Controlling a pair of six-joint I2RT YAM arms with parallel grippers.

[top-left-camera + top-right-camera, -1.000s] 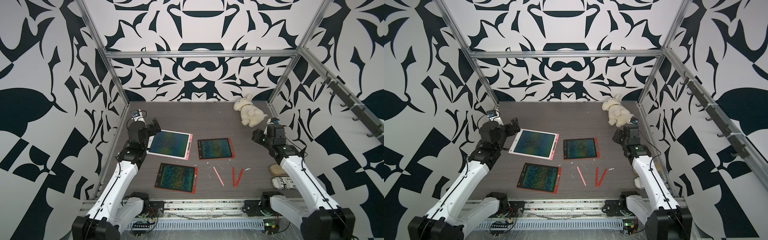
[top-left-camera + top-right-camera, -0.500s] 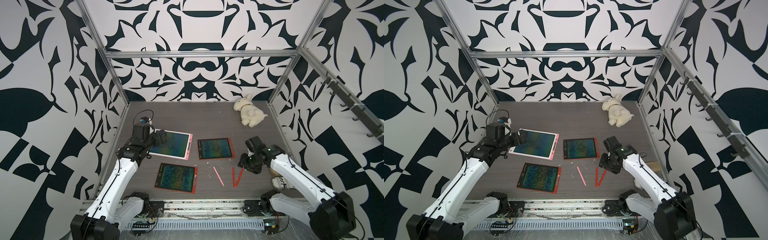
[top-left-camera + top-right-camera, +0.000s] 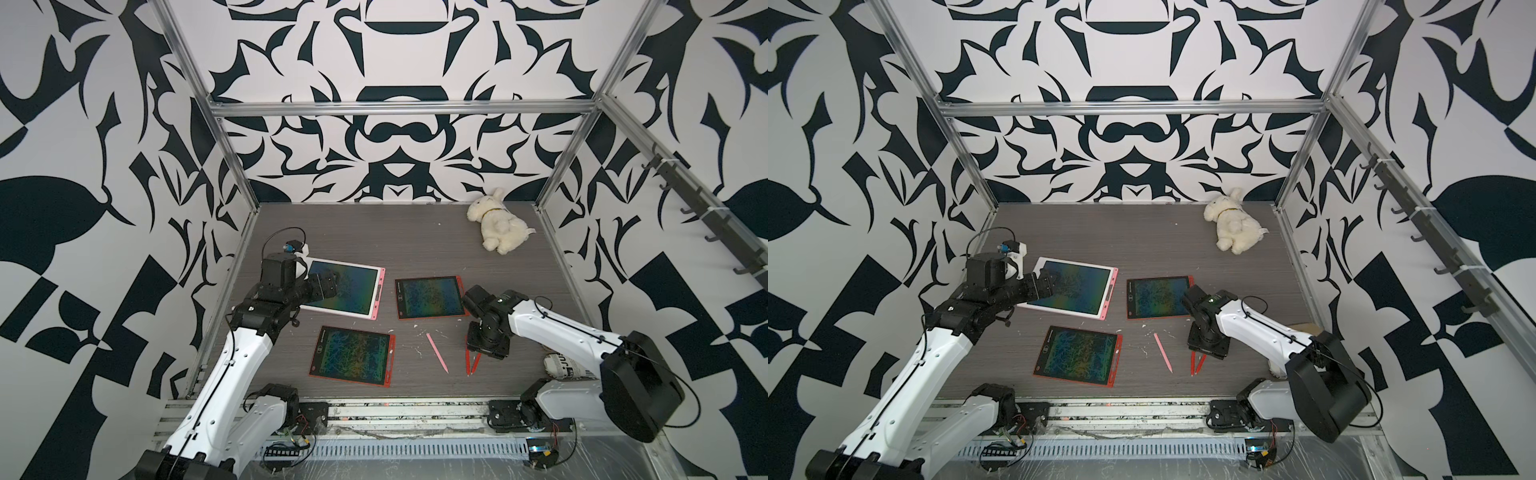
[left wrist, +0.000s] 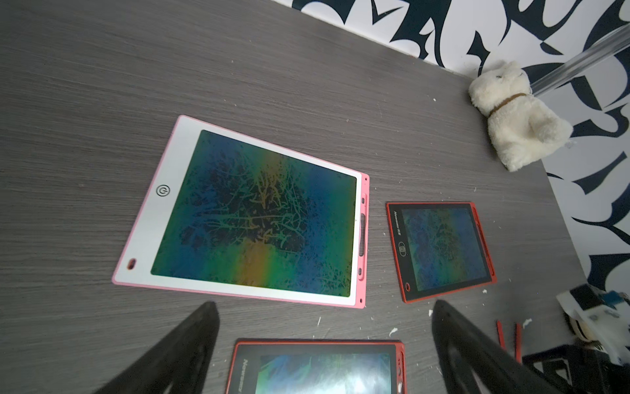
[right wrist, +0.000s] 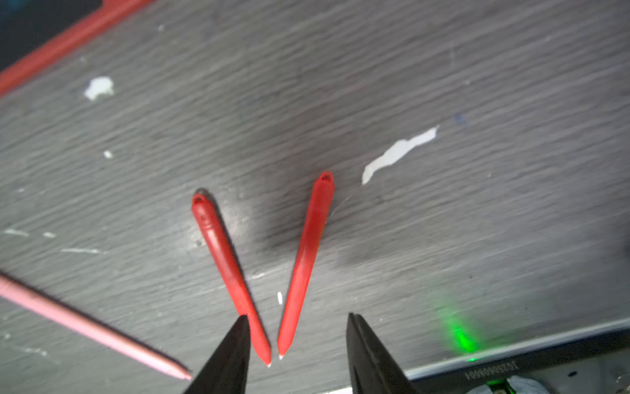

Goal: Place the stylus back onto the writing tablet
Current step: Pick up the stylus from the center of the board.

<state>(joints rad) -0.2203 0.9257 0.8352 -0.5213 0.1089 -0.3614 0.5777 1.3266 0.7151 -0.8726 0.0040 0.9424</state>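
Worktop: grey wood-grain worktop (image 3: 374, 232), flecked with white scraps, with three tablets lying flat.
Landmark: the big white tablet (image 3: 357, 291) with the pink edge has a rainbow screen covered in scribbles.
Left hand: here's the left hand (image 3: 328, 286), hovering over the white tablet's left end. Its fingers are spread wide with nothing between them.
Right hand: well off to the right of the white tablet, the right hand (image 5: 296, 317) points down at the worktop. Its fingers are parted and pinch nothing.
Red styluses: two lie in a V on the bare worktop, red stylus (image 5: 225, 262) and its twin (image 5: 308, 252). Their tips almost meet between the right hand's fingers.
Contact: the wrist view is blurred. One finger (image 5: 235, 344) overlaps a red stylus, and I can't tell if it touches.
Pink stylus: the pink stylus (image 3: 437, 352) lies alone on the worktop, between the white tablet and the red pair.
Red tablets: the small red tablet (image 3: 429, 297) sits just right of the white tablet. The other red tablet (image 3: 352, 355) lies just in front of it.
Plush toy: a cream plush toy (image 3: 498, 230) lies in the back corner, well apart from the white tablet.
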